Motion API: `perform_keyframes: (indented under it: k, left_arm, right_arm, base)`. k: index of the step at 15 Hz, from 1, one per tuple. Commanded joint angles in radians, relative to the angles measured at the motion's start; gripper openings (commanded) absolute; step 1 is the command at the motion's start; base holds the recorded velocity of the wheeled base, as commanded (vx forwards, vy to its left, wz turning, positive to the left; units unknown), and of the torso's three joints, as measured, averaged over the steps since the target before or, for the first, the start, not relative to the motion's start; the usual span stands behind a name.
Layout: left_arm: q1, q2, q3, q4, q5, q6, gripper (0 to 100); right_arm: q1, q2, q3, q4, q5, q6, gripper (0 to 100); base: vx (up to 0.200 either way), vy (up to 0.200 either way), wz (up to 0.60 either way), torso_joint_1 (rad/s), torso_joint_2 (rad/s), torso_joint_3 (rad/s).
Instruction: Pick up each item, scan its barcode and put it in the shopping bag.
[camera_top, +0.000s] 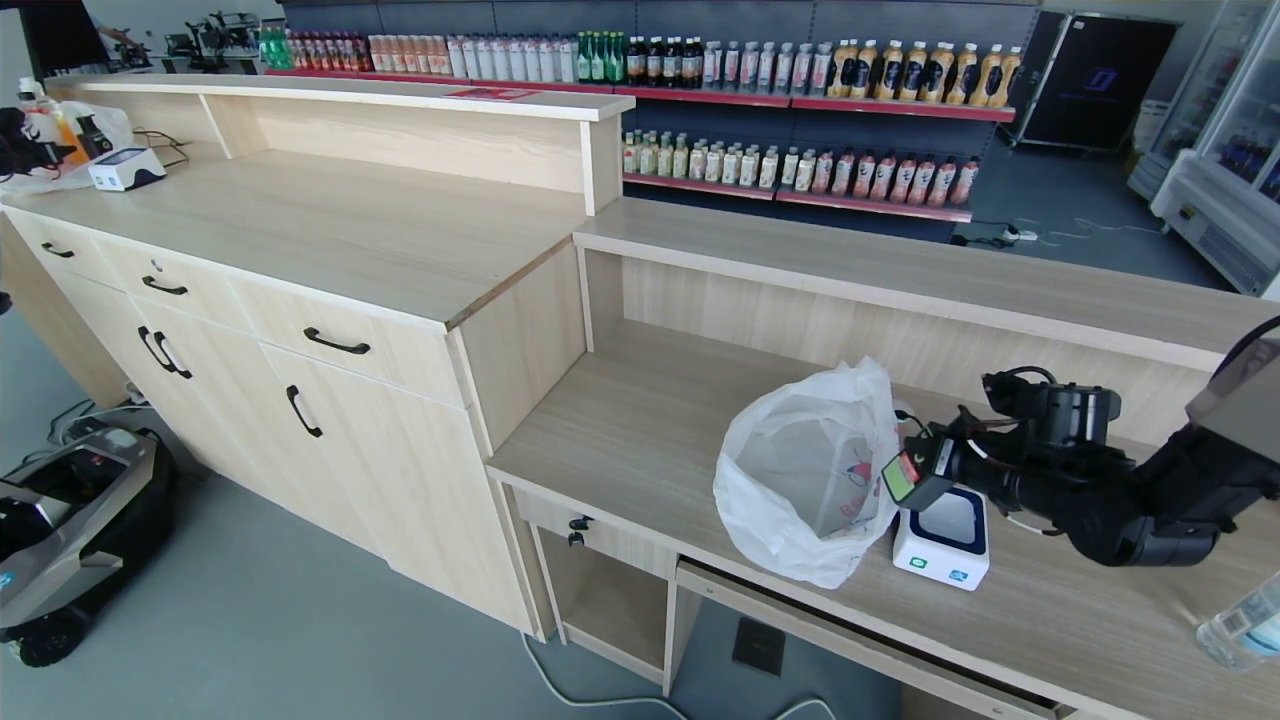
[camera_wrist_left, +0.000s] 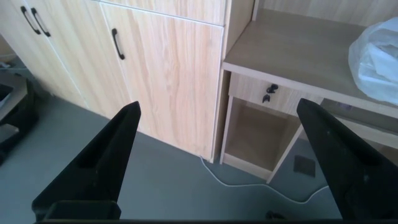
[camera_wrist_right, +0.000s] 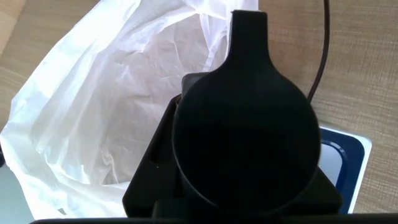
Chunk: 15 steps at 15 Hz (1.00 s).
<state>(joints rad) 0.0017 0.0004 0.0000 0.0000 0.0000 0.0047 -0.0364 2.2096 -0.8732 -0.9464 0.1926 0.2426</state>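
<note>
1. Hold: my right gripper (camera_top: 922, 468) is closed on a small pack (camera_top: 903, 478) with a green and red label. It hangs just above the scanner (camera_top: 940, 545), beside the bag (camera_top: 810, 470).
2. I judge the pack light and fairly stiff, with a glossy face that could slip. The best grip looks to be across its sides, leaving the labelled face open to the scanner.
3. The bag is thin white plastic, soft and crumpled, slumped on the desk (camera_top: 640, 420) with its mouth only loosely open. I expect it to fold or slide if nudged, so the pack should drop in from above rather than push against the rim.
4. A clear bottle (camera_top: 1240, 625) lies at the desk's right edge, partly cut off. It is probably smooth, round and prone to rolling. Mid-body seems the safest place to grasp it.
5. My left gripper (camera_wrist_left: 219, 106) is spread wide and holds nothing, over the floor (camera_wrist_left: 161, 186) by the cabinet (camera_wrist_left: 168, 68), well apart from the bag.
</note>
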Motion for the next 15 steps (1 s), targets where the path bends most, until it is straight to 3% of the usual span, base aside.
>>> perform_keyframes:
  k: [1,10,11,15]
  left_arm:
    - [0.0,0.0,0.0,0.0,0.0,0.0,100]
    - [0.0,0.0,0.0,0.0,0.0,0.0,100]
    - [0.0,0.0,0.0,0.0,0.0,0.0,100]
    - [0.0,0.0,0.0,0.0,0.0,0.0,100]
  right_arm:
    - [0.0,-0.001,0.002,0.0,0.001,0.0,0]
    - [0.0,-0.076,0.049,-0.006,-0.001,-0.006,0]
    - [0.001,-0.128,0.079,-0.012,-0.004,-0.058,0]
    - [-0.105,-0.349,0.306,-0.012,-0.016,-0.606,0]
  base:
    - [0.0,0.0,0.0,0.0,0.0,0.0]
    - [0.0,0.0,0.0,0.0,0.0,0.0]
    - [0.0,0.0,0.0,0.0,0.0,0.0]
    - [0.0,0.0,0.0,0.0,0.0,0.0]
